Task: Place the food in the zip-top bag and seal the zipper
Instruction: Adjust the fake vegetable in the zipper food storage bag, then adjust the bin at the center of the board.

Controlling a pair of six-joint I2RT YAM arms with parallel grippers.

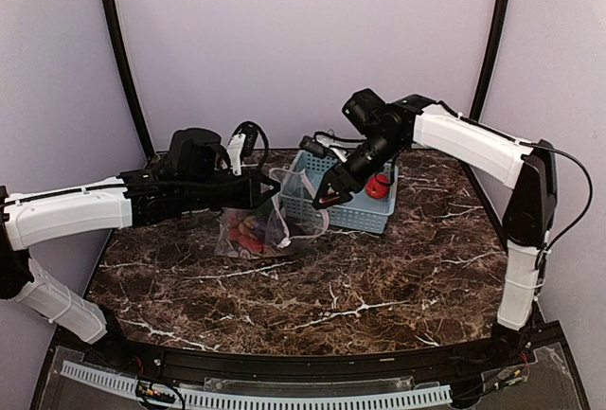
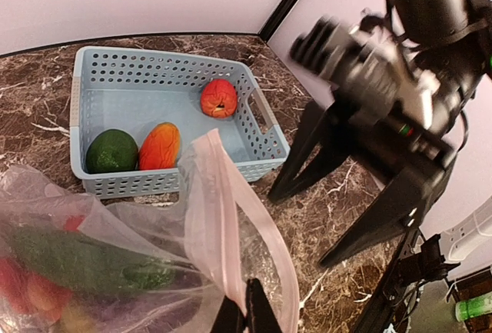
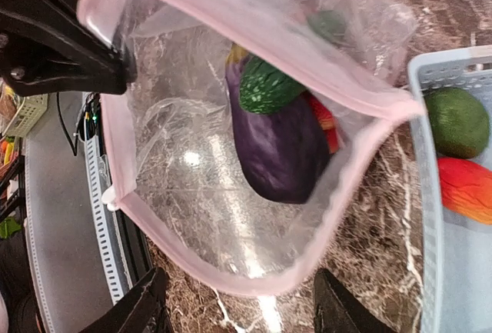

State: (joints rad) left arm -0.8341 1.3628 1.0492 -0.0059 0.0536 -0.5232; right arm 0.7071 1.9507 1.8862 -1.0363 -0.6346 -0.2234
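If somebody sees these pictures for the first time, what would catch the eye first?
The zip-top bag, its mouth pinched open by the left gripper, already holds a purple eggplant, beside the light blue basket. The right gripper hangs open over that mouth. A green fruit, an orange mango and a red fruit lie in that basket.

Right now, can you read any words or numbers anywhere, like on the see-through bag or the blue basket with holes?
There is no text that can be read in any view.
Clear plastic zip-top bag: no readable print or label.
Light blue lattice plastic basket: no writing shows.
Small green bottle off the table's edge: too small and blurred to tell if it has a label.
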